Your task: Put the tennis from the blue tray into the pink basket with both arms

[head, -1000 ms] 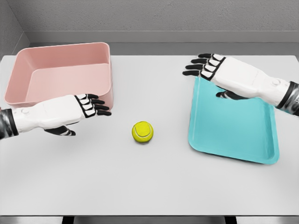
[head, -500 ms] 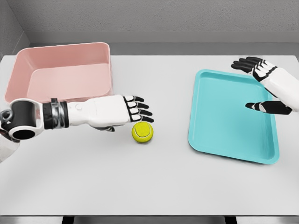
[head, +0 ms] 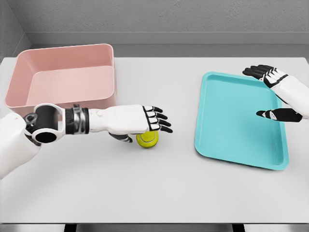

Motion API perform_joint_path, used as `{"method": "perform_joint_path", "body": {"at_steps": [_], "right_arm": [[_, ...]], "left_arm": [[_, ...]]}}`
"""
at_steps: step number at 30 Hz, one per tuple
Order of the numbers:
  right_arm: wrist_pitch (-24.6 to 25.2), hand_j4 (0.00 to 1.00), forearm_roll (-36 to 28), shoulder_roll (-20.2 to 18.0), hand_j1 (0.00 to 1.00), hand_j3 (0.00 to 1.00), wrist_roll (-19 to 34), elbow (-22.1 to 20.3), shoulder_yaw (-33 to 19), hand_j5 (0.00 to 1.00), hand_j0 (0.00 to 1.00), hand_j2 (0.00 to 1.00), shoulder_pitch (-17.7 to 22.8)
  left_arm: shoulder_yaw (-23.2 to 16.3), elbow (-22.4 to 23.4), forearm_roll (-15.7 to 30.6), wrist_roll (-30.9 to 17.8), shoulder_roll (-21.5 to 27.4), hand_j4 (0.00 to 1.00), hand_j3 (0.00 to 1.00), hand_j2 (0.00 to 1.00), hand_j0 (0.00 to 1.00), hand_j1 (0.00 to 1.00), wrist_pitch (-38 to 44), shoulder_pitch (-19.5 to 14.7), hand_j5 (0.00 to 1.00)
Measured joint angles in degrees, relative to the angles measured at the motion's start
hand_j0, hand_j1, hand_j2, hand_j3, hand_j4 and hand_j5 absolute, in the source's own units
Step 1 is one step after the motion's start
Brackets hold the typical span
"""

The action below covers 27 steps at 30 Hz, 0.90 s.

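pink basket [head: 63, 77]: far-left corner of the table [head: 145, 193], open top, nothing seen inside. Near wall sits just behind the L forearm.
left hand [head: 147, 123]: reaches in from the left edge, palm down, fingers spread flat and straight, laid over the top of the ball. Thumb tucked low on the ball's left side. Not closed round it; holds nothing.
tennis ball [head: 147, 139]: on bare tabletop, roughly mid-table, between basket and tray, nearer the basket. Not on the tray. Top half hidden under the L fingers; lower half shows.
ball look: yellow-green, fuzzy matte, pale curved seam faintly visible. Round, so prob. rolls at a light nudge.
blue tray [head: 239, 121]: right side of table, shallow rim, nothing on it.
right hand [head: 277, 92]: over the tray's far-right corner, well apart from ball, fingers spread, thumb out, holds nothing.
step in hand (judgement): L-hand grasp of ball.
how to do it well: drop palm square over ball, curl fingers and thumb together from opp. sides so it doesn't squirt toward the tray. Close before lifting. Then clear the basket's near wall w/ margin.
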Motion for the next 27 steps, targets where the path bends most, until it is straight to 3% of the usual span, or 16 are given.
{"method": "perform_joint_path", "body": {"at_steps": [27], "right_arm": [[0.0, 1.00, -0.1, -0.1, 1.00, 1.00, 0.0, -0.2, -0.2, 1.00, 1.00, 1.00, 0.4]], "left_arm": [[-2.2, 5.1, -0.1, 0.0, -2.1, 1.00, 1.00, 1.00, 1.00, 1.00, 0.0, 0.1, 1.00]]}}
